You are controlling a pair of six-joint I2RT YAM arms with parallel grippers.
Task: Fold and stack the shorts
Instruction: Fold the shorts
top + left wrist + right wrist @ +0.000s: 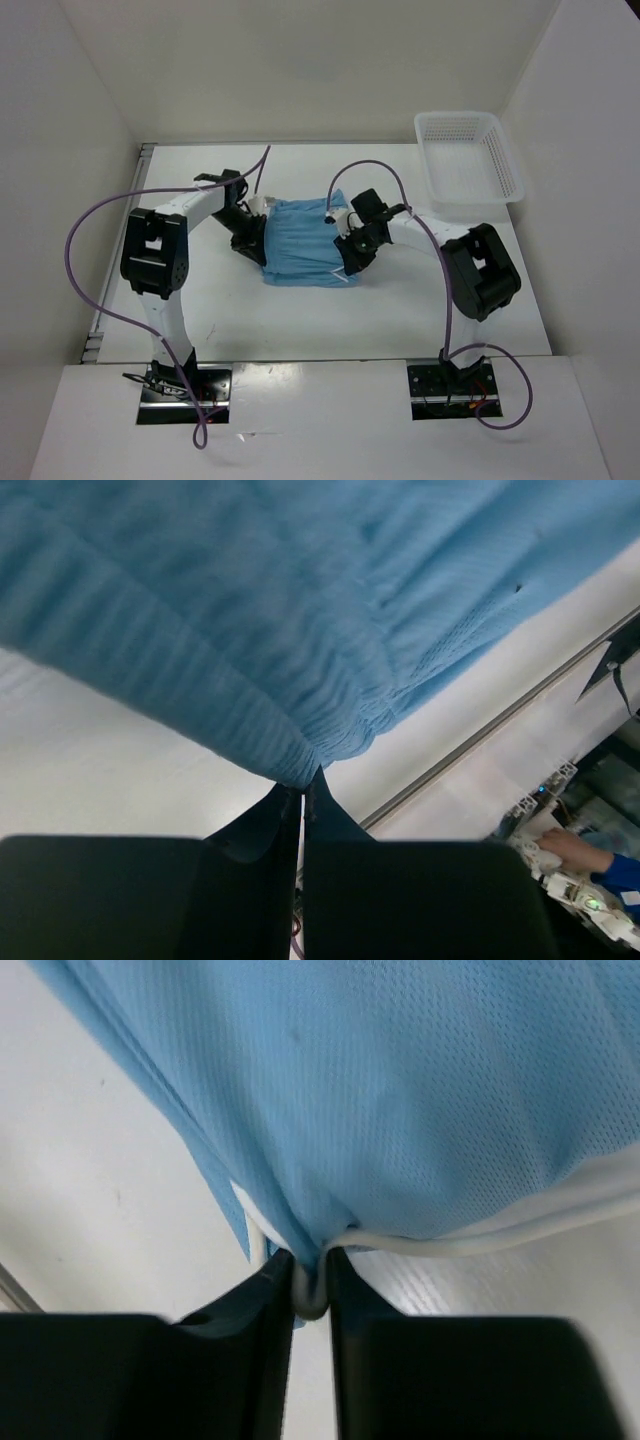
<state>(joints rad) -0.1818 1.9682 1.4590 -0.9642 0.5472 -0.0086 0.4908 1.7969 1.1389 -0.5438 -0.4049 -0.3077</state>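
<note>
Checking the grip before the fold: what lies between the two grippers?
Only the shorts, spanning from the left gripper to the right gripper; the top view shows it.

The shorts (298,255) are soft, matt cloth. Just beyond the right gripper (310,1260) the weave is a fine mesh of tiny pinholes, while ahead of the left gripper (303,785) the waistband (180,670) is thicker, ribbed and gathered. The drawstring (480,1242) caught at the right gripper is a smooth white cord. Both grippers' fingers (255,1360) look like smooth, matt black plastic. The table (300,325) beneath them is white and smooth with a dull sheen, faintly grained beside the right gripper. Well beyond the right gripper, the basket (470,165) is white plastic lattice. The arm casings (155,250) behind the grippers are hard plastic, black parts slightly glossy, white parts smooth.
</note>
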